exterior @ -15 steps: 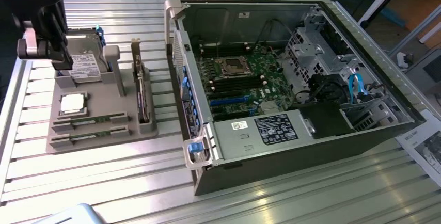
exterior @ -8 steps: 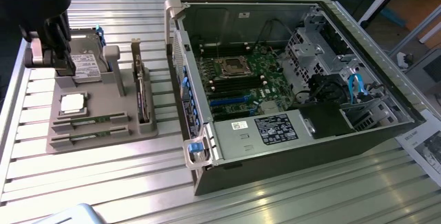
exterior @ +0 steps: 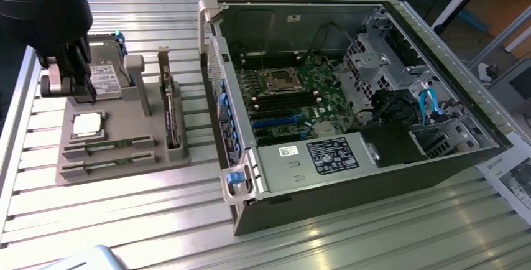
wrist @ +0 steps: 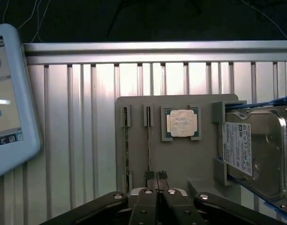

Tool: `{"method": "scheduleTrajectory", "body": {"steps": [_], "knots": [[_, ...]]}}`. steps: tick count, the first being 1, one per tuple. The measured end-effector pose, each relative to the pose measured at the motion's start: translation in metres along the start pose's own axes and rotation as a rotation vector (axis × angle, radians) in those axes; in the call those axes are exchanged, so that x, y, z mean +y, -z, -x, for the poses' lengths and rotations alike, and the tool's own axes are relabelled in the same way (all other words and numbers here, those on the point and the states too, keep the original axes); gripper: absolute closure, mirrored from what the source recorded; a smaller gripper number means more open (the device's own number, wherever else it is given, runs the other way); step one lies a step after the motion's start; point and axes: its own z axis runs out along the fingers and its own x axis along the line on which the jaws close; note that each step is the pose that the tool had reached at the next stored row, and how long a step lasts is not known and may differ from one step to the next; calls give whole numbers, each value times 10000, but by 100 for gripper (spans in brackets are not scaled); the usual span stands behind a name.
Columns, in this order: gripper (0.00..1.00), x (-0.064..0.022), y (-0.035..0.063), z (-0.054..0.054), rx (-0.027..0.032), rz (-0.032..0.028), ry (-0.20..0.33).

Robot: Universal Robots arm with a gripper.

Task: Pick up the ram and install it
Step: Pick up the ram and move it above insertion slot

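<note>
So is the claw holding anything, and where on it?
Nothing. The claw hangs empty over the tray, both ram sticks in their slots.

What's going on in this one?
A robot arm's gripper, fingers closed and empty, hovers over a grey plastic parts holder on the slatted metal table. Both thin green ram sticks sit in their slots in the holder, untouched. The open black computer case stands beside it on the exterior view's right.
</note>
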Motion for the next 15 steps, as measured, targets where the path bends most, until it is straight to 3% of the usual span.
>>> {"method": "scheduleTrajectory", "body": {"steps": [15], "knots": [[90, -14, -364, -25, 0, 0, 0]]}}
